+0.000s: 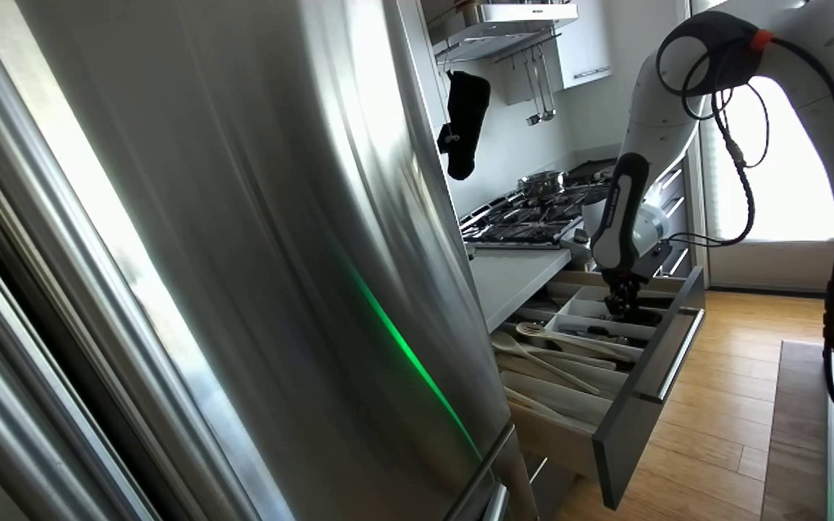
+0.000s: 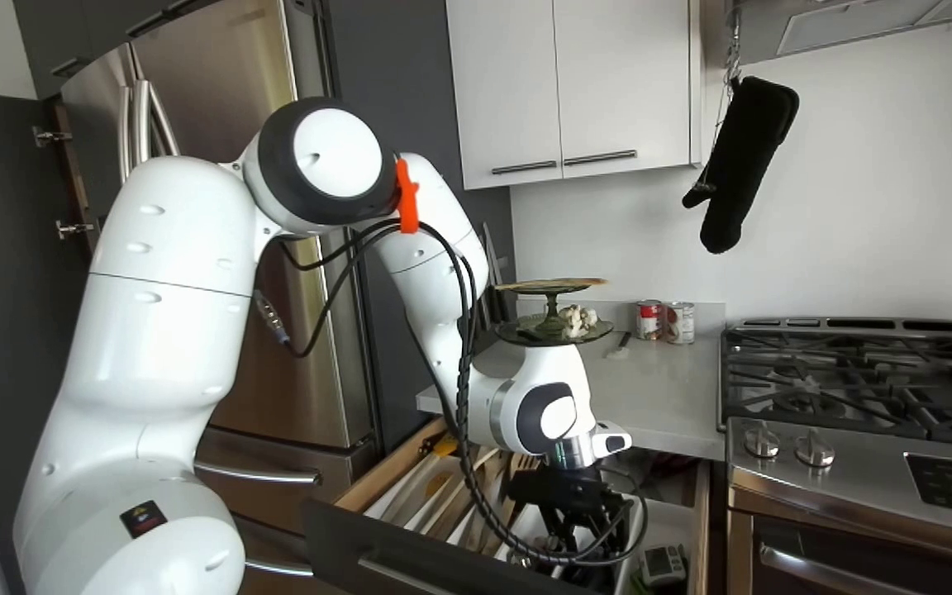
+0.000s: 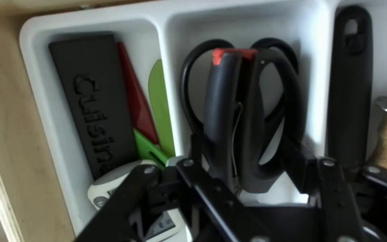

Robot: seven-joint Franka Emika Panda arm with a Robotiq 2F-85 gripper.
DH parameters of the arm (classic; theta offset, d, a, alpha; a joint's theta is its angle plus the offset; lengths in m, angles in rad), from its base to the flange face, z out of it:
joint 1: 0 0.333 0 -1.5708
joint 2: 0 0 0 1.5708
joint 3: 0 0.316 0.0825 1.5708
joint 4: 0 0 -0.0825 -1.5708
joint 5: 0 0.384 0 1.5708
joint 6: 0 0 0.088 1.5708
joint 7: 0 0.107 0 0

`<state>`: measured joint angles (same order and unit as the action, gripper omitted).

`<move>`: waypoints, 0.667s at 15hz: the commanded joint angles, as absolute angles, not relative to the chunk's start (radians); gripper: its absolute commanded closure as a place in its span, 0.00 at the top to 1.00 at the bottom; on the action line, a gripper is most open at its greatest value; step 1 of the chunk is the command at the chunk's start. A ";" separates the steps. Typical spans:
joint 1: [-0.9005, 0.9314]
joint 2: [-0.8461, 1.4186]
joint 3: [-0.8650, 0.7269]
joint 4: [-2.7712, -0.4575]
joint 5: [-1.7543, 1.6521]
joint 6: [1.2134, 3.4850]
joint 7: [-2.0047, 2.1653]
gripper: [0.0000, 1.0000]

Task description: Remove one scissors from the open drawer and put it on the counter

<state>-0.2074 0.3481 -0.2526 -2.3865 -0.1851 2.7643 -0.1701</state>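
The drawer (image 1: 652, 405) is open in both exterior views; its dark front also shows in an exterior view (image 2: 410, 549). In the wrist view, scissors (image 3: 223, 111) with dark grey handles and a red end lie in a white compartment. Other black loop handles (image 3: 186, 84) lie beneath them; their blades are hidden. My gripper (image 3: 247, 154) is down in the drawer, jaws apart, one finger on each side of the handles. A small gap shows at the left finger; whether the right finger touches is unclear. The counter (image 1: 518, 278) lies behind the drawer, also visible in an exterior view (image 2: 666, 405).
A black case (image 3: 92, 101), red and green pieces and a digital device (image 3: 166, 225) fill the left compartment. A black handle (image 3: 349, 87) lies right of the divider. Wooden spoons (image 1: 540, 354) lie in the drawer. A cake stand (image 2: 554, 326) and cans (image 2: 664, 321) stand on the counter.
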 commanded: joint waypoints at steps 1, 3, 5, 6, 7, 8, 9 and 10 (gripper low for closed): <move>-0.209 0.401 -0.255 -2.356 -0.192 2.777 -0.144 0.62; -0.206 0.413 -0.257 -2.349 -0.196 2.774 -0.139 0.63; -0.205 0.418 -0.257 -2.346 -0.196 2.774 -0.137 0.62; -0.203 0.419 -0.259 -2.345 -0.200 2.775 -0.135 0.58; -0.203 0.417 -0.259 -2.345 -0.201 2.772 -0.137 0.47; -0.200 0.417 -0.262 -2.344 -0.204 2.774 -0.133 0.37; -0.202 0.410 -0.264 -2.343 -0.205 2.767 -0.135 0.28; -0.199 0.405 -0.271 -2.342 -0.212 2.763 -0.133 0.21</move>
<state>-0.2047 0.3868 -0.2587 -2.3529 -0.1896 2.7643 -0.1574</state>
